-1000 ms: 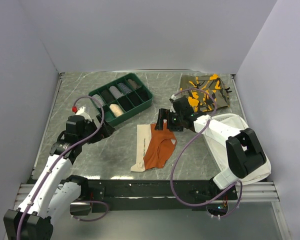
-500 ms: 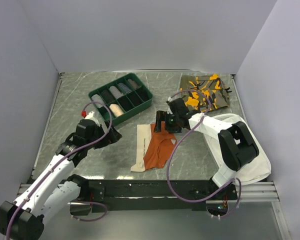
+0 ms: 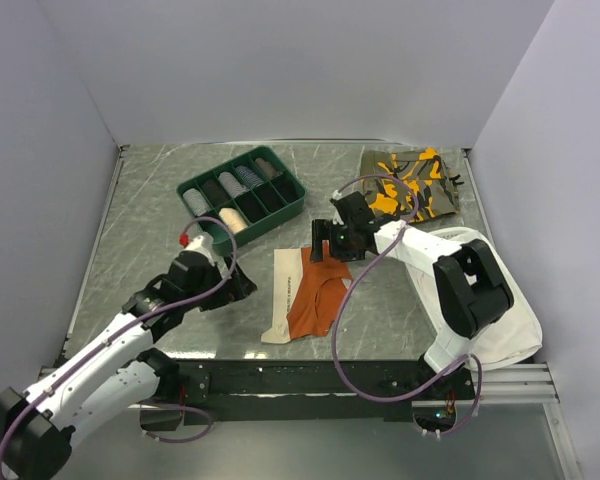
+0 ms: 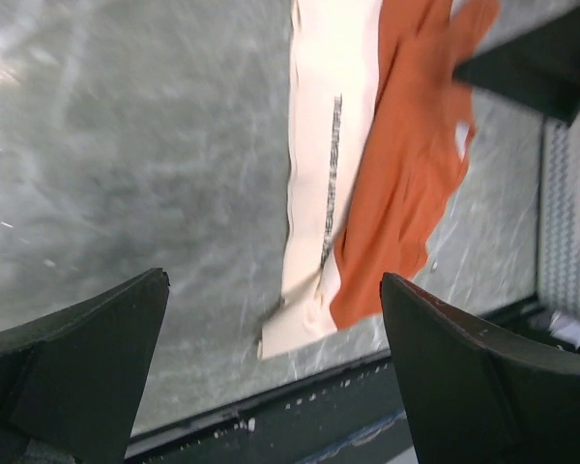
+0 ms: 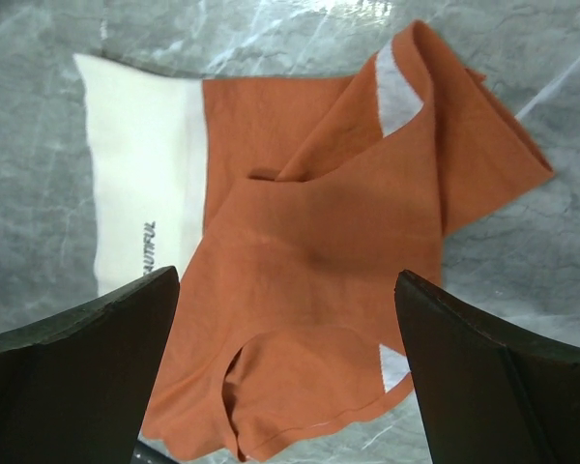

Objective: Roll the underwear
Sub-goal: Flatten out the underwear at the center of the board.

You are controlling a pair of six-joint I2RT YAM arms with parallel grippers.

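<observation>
The underwear [image 3: 315, 298] lies flat and rumpled near the table's front edge, rust-orange with its cream waistband [image 3: 283, 290] on the left side. My left gripper [image 3: 244, 286] is open and empty just left of the waistband. In the left wrist view the underwear [image 4: 411, 164] lies ahead, beyond the open gripper [image 4: 275, 372]. My right gripper [image 3: 323, 250] is open and hovers over the underwear's far edge. In the right wrist view the orange fabric [image 5: 309, 242] fills the space between the spread fingers [image 5: 77, 338], with one leg folded over.
A green divided tray [image 3: 270, 225] with several rolled items stands at the back left. An orange-and-olive camouflage garment [image 3: 410, 190] lies at the back right. A large white cloth [image 3: 490, 300] lies on the right. A black rail [image 3: 310, 375] runs along the front edge.
My left arm has swung right and forward, bringing its open gripper close to the waistband. My right gripper has stayed over the underwear's far edge. The underwear has not moved.
</observation>
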